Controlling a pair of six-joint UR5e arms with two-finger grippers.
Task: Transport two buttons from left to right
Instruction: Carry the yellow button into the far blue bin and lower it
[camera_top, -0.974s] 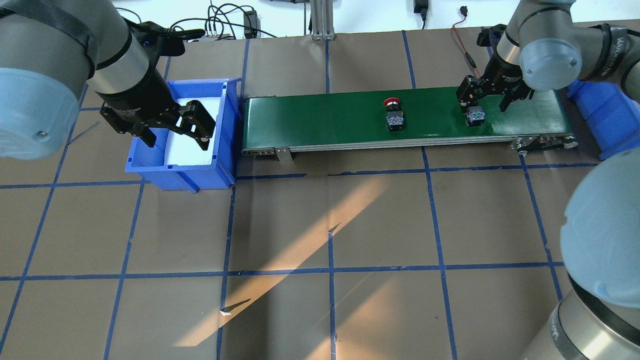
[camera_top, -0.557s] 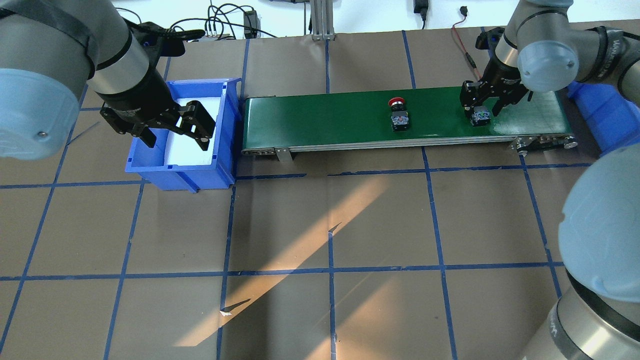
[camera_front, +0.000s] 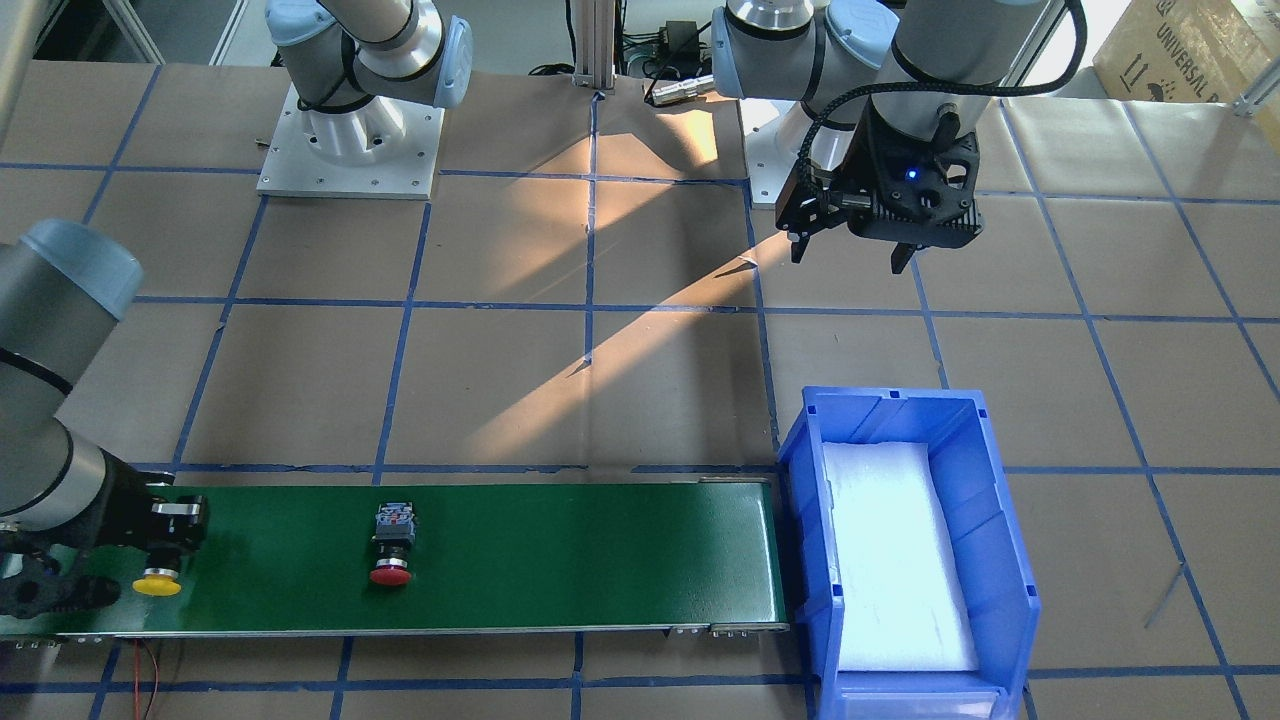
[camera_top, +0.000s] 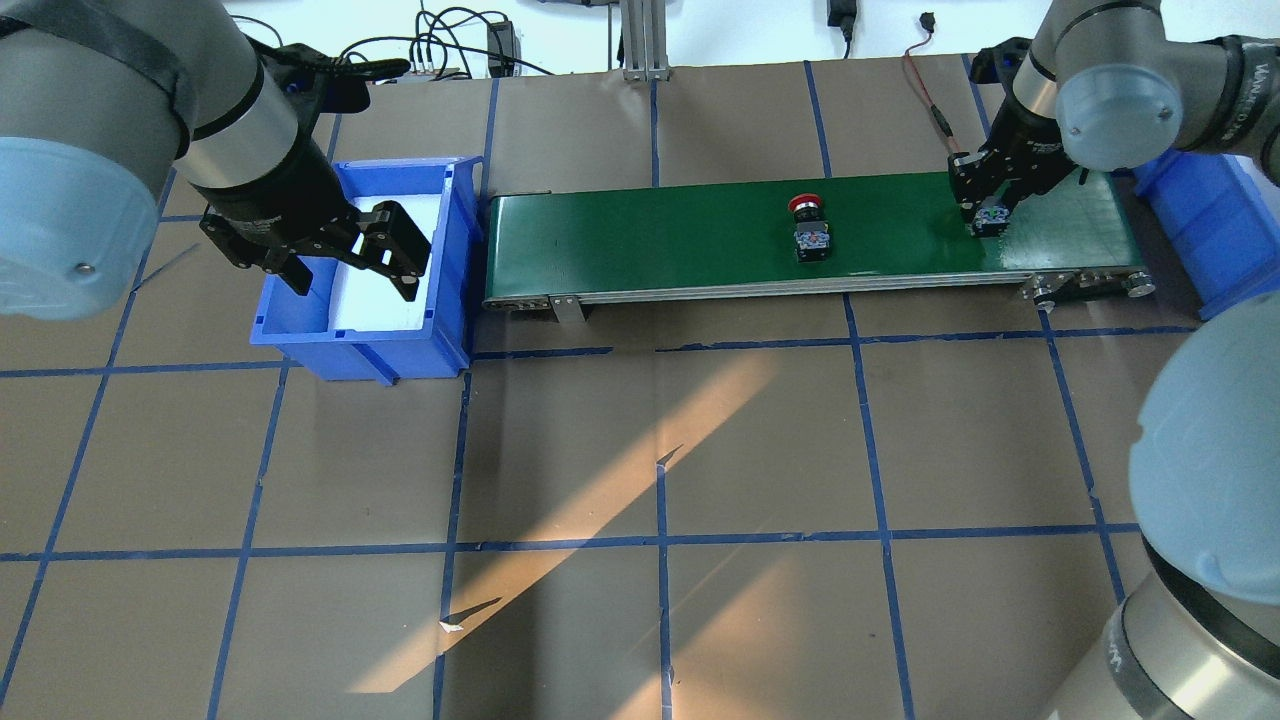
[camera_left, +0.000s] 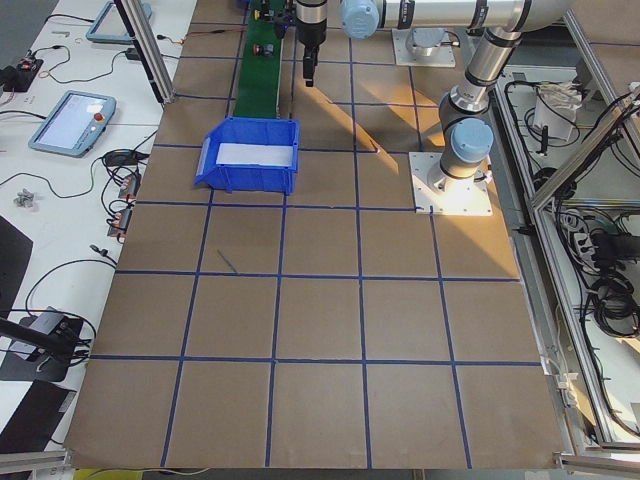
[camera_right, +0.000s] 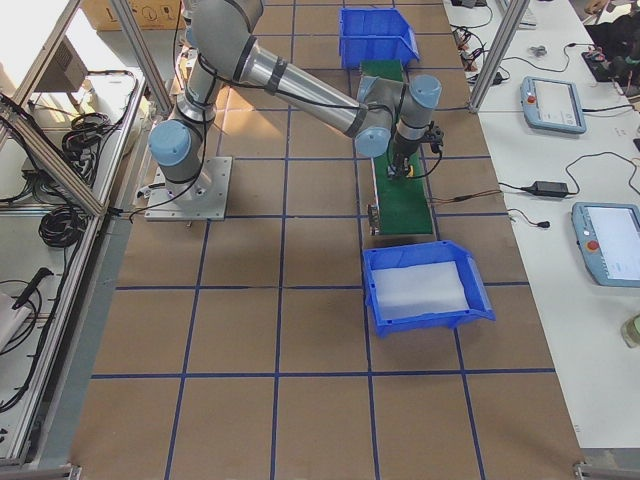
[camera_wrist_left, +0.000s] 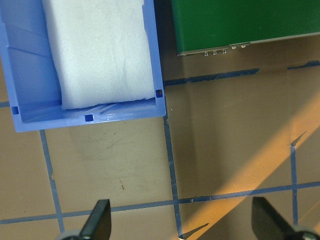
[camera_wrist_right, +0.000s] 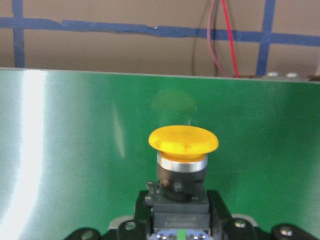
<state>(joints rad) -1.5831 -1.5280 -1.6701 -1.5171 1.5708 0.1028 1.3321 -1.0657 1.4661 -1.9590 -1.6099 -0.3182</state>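
Note:
The yellow button (camera_wrist_right: 183, 140) is held by its black-and-silver body in my shut right gripper (camera_top: 990, 212) near the right end of the green conveyor belt (camera_top: 650, 235). I cannot tell whether it touches the belt. Its cap also shows in the front view (camera_front: 157, 585). The red button (camera_top: 808, 232) lies on its side on the belt's right half, seen also in the front view (camera_front: 392, 545). My left gripper (camera_top: 350, 255) is open and empty above the table beside the left blue bin (camera_top: 460, 260); its fingertips (camera_wrist_left: 100, 220) show wide apart.
The left blue bin (camera_front: 1000, 520) has a white foam liner and touches the belt's left end. A second blue bin (camera_top: 1200, 230) stands just beyond the belt's right end. A red cable (camera_top: 925, 90) runs behind the belt. Blue tape lines grid the brown table.
My right gripper has shut on the yellow button and moved right along the belt with it. The red button has drifted right on the belt. The left arm has not moved.

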